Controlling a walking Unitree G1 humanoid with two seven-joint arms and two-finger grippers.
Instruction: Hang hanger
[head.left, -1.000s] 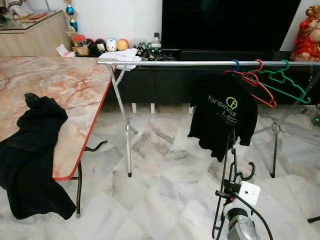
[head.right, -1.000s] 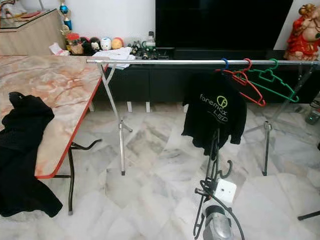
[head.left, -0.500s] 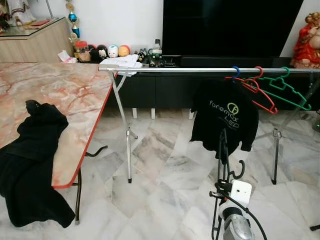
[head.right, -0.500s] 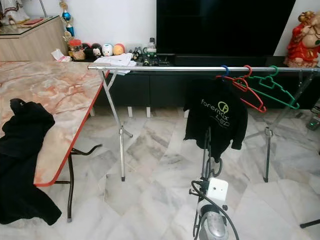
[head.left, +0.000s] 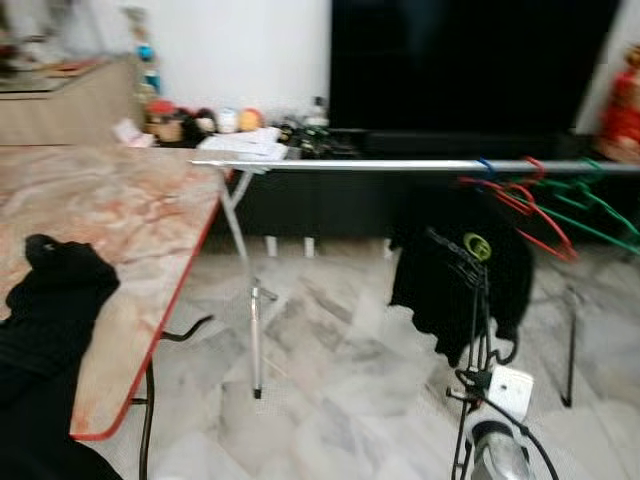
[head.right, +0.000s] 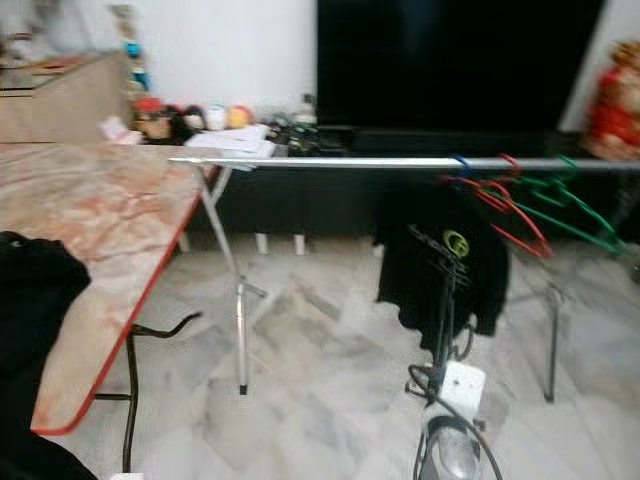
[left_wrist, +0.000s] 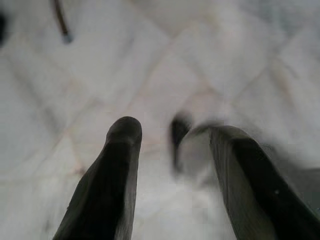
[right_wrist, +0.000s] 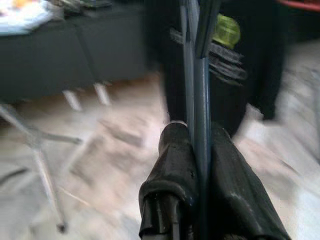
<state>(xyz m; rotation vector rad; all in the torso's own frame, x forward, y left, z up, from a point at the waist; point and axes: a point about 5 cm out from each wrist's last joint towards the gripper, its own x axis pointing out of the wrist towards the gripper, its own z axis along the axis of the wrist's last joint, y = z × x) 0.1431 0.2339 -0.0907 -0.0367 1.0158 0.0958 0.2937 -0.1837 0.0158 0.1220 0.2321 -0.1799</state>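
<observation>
Head cams are pretty blurry right now, so take the fine detail with a grain of salt. My right end effector (right_wrist: 197, 142) is clamped on a dark hanger (head.left: 478, 330); in the right wrist view I can see the thin bars of it pinched tight between the two black fingers (right_wrist: 175, 165) and running straight up out of them. From the head view the hanger stands upright above the right arm, low in the frame, with its top reaching up in front of the black T-shirt (head.left: 460, 270) but below the rail.

That shirt, with a green and white logo on it, hangs from the silver clothes rail (head.left: 350, 165), which runs across the room on folding metal legs. On the rail beside the shirt are a red hanger (head.left: 530, 215) and a green hanger (head.left: 605, 215), overlapping each other, and what looks like a blue hook (head.left: 486, 166) holding up the shirt.

Left end effector (left_wrist: 172, 145) is pointing down at the marble floor (head.left: 330, 370), fingers spread apart with nothing between them.

To my left there's the marble-pattern surface (head.left: 120, 230) with a red edge, and a black garment (head.left: 50, 330) draped over its near side. Behind the rail sits a low dark TV unit (head.right: 330, 180) with a big black screen (head.left: 470, 60) above it and some small round figurines (head.left: 200, 120) on its left end.
</observation>
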